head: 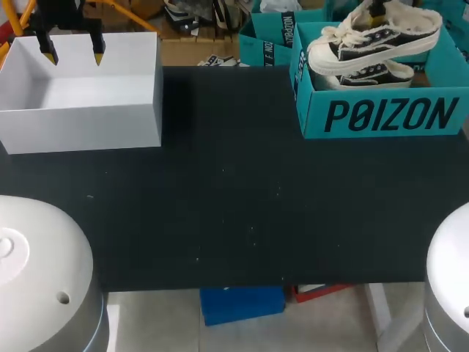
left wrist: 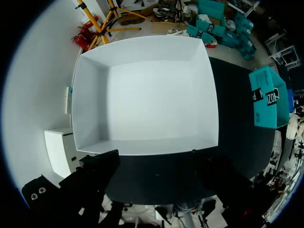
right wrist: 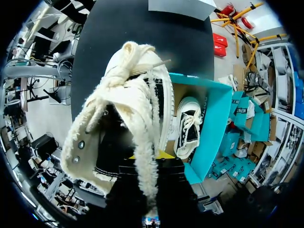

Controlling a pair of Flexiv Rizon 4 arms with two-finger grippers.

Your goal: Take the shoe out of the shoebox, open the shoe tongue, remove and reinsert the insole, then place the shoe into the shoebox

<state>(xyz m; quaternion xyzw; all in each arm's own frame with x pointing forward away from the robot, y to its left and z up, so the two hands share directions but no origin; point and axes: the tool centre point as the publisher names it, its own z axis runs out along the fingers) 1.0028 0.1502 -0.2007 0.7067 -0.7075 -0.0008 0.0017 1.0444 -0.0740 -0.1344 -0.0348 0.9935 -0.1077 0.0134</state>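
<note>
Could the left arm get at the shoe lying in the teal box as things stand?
Probably not. The left gripper hangs over the white box across the table, and the lifted shoe in the right gripper covers the lower shoe.

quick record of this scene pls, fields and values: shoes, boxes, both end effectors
lifted shoe: gripped at its middle, raised over the teal shoebox
second shoe: lying inside the teal shoebox
right end effector: shut on the lifted shoe
left end effector: open, holding nothing, above the white box
white box: open-topped, table's far left
teal shoebox: table's far right
</note>
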